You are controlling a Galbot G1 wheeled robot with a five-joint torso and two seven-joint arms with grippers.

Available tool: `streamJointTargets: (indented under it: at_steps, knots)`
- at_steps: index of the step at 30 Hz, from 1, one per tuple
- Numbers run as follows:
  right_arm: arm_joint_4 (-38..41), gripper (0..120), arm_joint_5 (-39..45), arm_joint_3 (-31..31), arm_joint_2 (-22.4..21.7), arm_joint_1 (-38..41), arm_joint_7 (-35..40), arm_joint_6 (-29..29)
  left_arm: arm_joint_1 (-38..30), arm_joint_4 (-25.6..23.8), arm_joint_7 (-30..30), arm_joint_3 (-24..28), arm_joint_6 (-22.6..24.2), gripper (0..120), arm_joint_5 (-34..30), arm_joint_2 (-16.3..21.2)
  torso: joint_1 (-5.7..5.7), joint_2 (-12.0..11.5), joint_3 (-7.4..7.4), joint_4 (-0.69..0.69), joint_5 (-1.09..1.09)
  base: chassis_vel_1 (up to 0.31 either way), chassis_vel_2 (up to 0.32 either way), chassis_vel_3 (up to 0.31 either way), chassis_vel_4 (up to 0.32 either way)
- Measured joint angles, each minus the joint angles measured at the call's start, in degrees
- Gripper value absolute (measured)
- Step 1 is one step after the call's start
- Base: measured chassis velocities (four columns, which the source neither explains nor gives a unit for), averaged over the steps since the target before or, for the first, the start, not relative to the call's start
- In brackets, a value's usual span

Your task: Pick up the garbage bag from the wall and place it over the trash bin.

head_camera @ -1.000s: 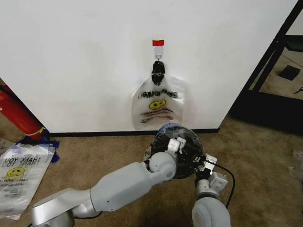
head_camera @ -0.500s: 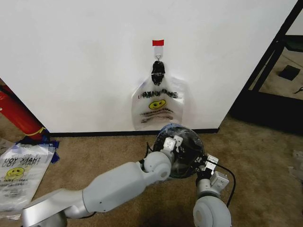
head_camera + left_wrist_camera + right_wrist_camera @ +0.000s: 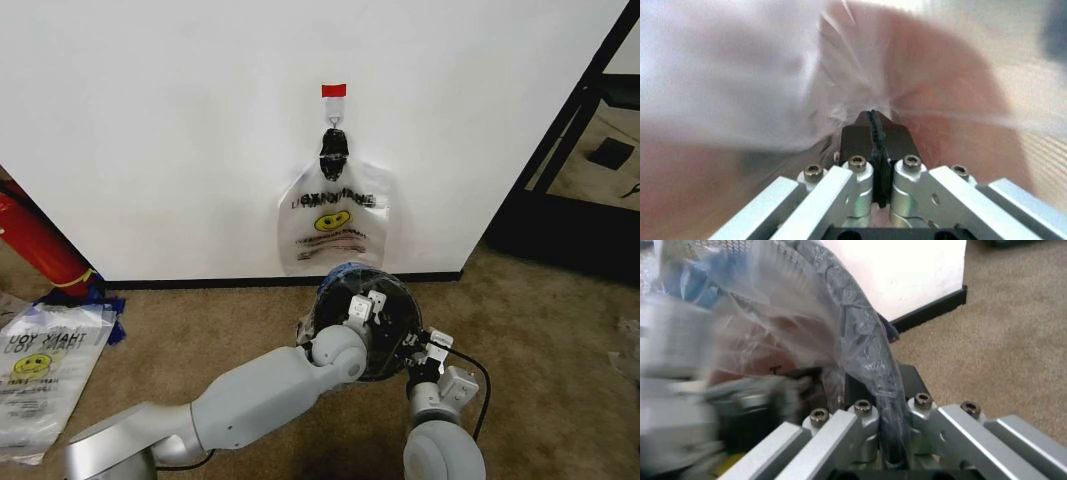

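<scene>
Overhead, head view: trash bin (image 3: 395, 350) sits on carpet just below the wall (image 3: 180, 130), with the garbage bag (image 3: 345, 277) draped on its rim. Left gripper (image 3: 362, 303) reaches over the bin's 9 o'clock side; right gripper (image 3: 418, 350) sits at its 4 o'clock edge. Bunched bags (image 3: 335, 225) hang from a clip at 12 o'clock. Left wrist view: fingers (image 3: 857, 137) pinched together on clear film. Right wrist view: fingers (image 3: 860, 390) clamp bag (image 3: 867, 355) against the mesh rim (image 3: 740, 247).
</scene>
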Motion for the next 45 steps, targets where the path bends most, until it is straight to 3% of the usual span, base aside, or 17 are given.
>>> streamJointTargets:
  at_steps: [4,8,17,20,24,33,37,45]
  knots:
    - [-0.8,0,-1.81,0.01,0.0,0.66,0.24,0.79,-0.26,-5.99,-0.67,0.05,1.94,0,-1.73,5.28,0.0,0.0,0.0,0.04,0.0,0.0,0.0,0.0,0.0]
    - [-1.19,0,-4.82,-0.19,0.0,0.71,0.48,1.89,-0.58,-6.87,-2.16,0.32,3.17,0,-6.51,5.88,0.0,0.0,0.0,0.01,0.0,0.0,0.0,0.0,0.0]
    - [-1.14,0,-7.37,-1.52,0.0,-0.45,-2.25,6.18,-1.27,-2.0,-5.19,2.98,6.31,0,-15.98,-0.41,0.0,0.0,0.0,-0.01,0.01,0.0,0.0,0.0,0.0]
    - [-1.15,0,-7.65,-2.17,0.0,-0.85,-2.99,6.99,-2.03,1.25,-5.47,3.38,6.29,0,-16.44,-2.39,0.0,0.0,0.0,0.01,0.0,0.0,0.0,0.0,0.0]
    - [-1.49,0,-7.66,-2.29,0.0,-0.85,-3.12,7.21,-2.17,2.05,-5.49,2.86,5.85,0,-16.48,-2.93,0.0,0.0,0.0,0.0,0.01,0.0,0.0,0.0,0.0]
    - [-2.77,0,-6.57,-1.76,0.0,0.64,-2.75,6.98,-1.48,-5.26,-5.57,0.2,5.61,0,-16.99,2.04,0.0,0.0,0.0,0.02,0.0,0.0,0.0,0.0,0.0]
    - [-2.91,0,-6.09,-1.94,0.0,0.78,-2.64,6.83,-1.5,-5.8,-5.27,-0.34,5.4,0,-16.42,2.86,0.0,0.0,0.0,0.03,0.0,0.0,0.0,0.0,0.0]
    - [-2.88,0,-5.79,-3.32,0.0,0.15,-2.76,6.77,-0.64,0.65,-3.79,-0.37,3.19,0,-13.36,-1.74,0.0,0.0,0.0,-0.01,0.0,0.0,0.0,0.0,0.0]
